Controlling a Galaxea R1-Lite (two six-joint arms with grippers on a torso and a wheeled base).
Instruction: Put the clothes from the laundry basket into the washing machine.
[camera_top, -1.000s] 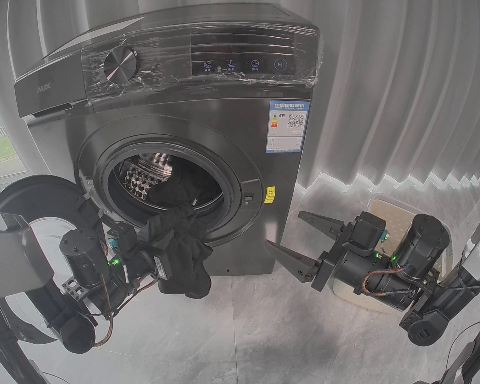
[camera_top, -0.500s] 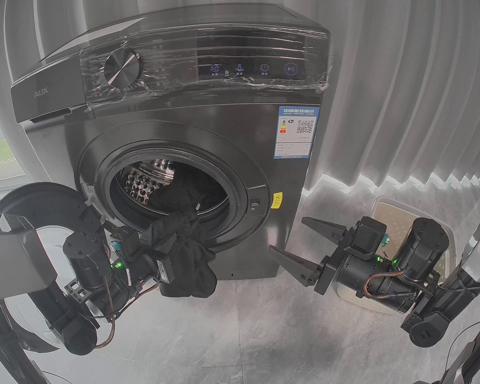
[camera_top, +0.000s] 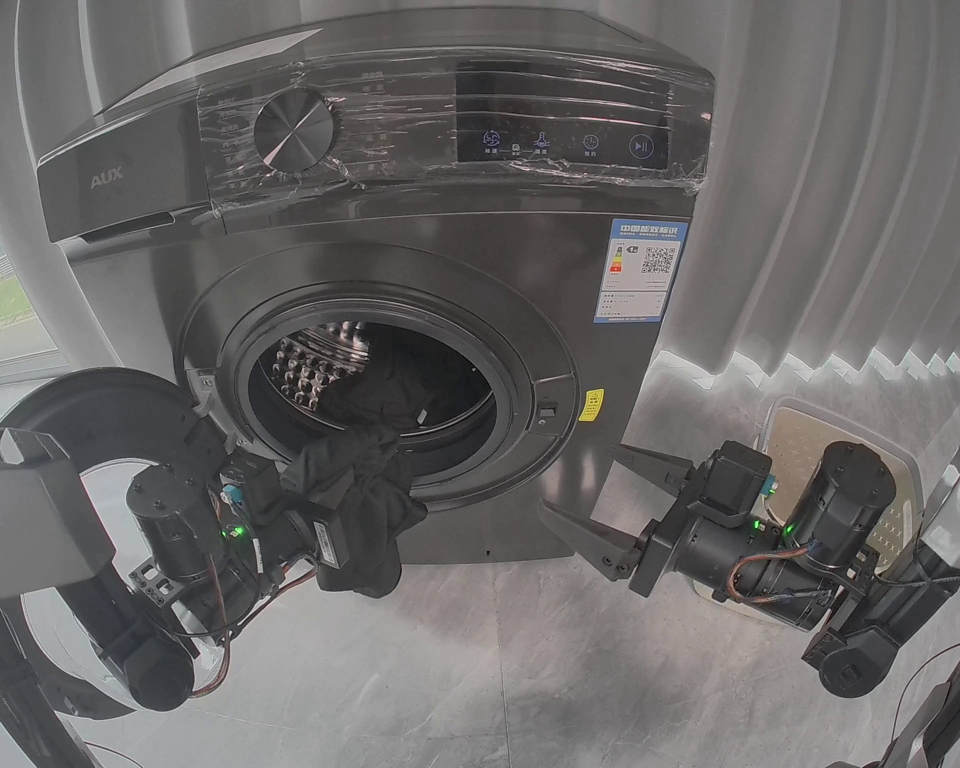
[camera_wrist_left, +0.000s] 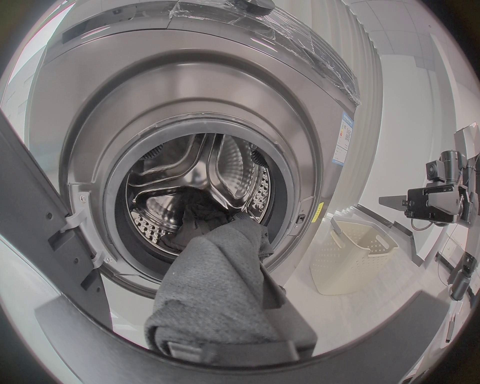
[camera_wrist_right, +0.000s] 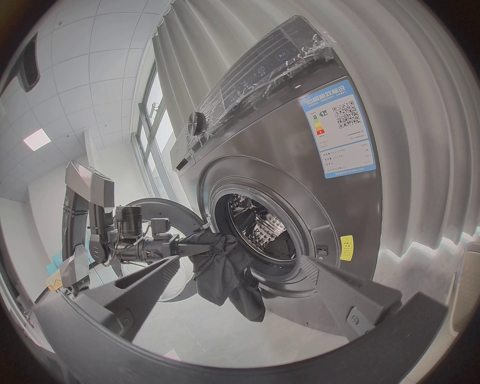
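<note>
A grey washing machine (camera_top: 420, 250) stands with its round door (camera_top: 90, 420) swung open to the left. My left gripper (camera_top: 340, 505) is shut on a dark garment (camera_top: 355, 500) just below the drum opening. The cloth (camera_wrist_left: 220, 290) hangs in front of the lower lip, outside the drum. Another dark garment (camera_top: 400, 385) lies inside the drum (camera_wrist_left: 225, 165). My right gripper (camera_top: 585, 482) is open and holds nothing; it hangs low in front of the machine's right lower corner. The cream laundry basket (camera_top: 800, 430) stands on the floor to the right, partly behind the right arm.
White curtains (camera_top: 830, 180) hang behind and to the right of the machine. Grey tiled floor (camera_top: 500, 670) lies open in front of it. The open door stands close beside my left arm. The basket (camera_wrist_left: 350, 255) sits near the machine's right side.
The whole head view has shifted: the machine now sits further right and looks larger, so the camera moved. My left gripper still holds the garment at the lip; my right gripper stays open.
</note>
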